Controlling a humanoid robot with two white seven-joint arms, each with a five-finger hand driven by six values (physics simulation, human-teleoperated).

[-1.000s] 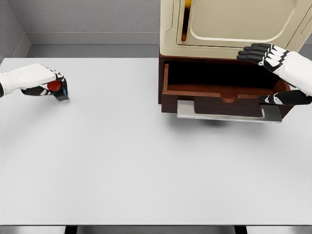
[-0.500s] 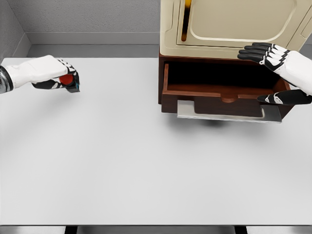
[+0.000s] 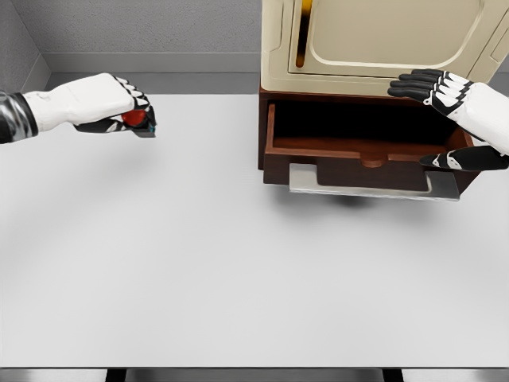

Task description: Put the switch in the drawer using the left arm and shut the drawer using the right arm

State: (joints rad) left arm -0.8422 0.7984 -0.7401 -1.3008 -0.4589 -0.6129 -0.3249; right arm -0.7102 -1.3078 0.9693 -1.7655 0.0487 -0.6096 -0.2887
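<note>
Table [image 3: 199, 263]: smooth matt white, no texture. Drawer [image 3: 358, 155]: dark reddish-brown wood, satin finish, with a flat brushed grey metal handle plate [image 3: 362, 181]. Cabinet [image 3: 382, 40] above: cream, smooth, plastic-like, slight sheen, thin brass-coloured strip [image 3: 302, 36]. Left robot hand [image 3: 107, 103]: glossy white shell, black finger joints. Switch [image 3: 139, 121]: shiny red button on dark casing. Wall [image 3: 143, 24]: grey, finely speckled, rough.
</note>
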